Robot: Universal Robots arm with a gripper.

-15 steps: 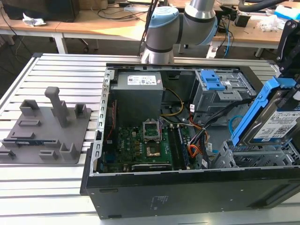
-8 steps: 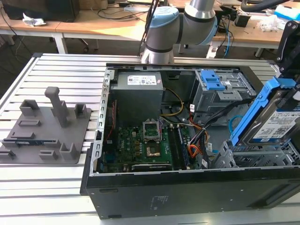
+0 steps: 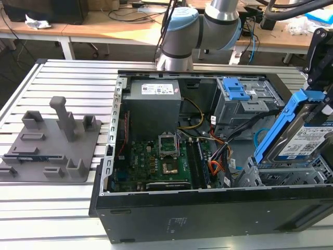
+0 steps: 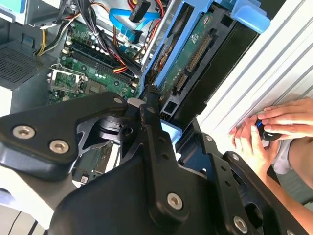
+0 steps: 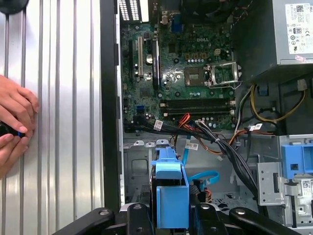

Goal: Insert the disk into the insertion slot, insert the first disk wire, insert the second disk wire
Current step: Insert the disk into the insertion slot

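The black fingers (image 5: 201, 218) are closed on the flat silver rectangular disk in its bright blue plastic frame (image 3: 304, 140), tilted just above the grey perforated sheet-metal slot (image 3: 251, 174), at the exterior view's right.

Silver, white-labelled disk (image 3: 308, 141) in blue frame (image 3: 283, 121), light-blue second disk wire (image 4: 122, 13), green motherboard (image 5: 186, 83)
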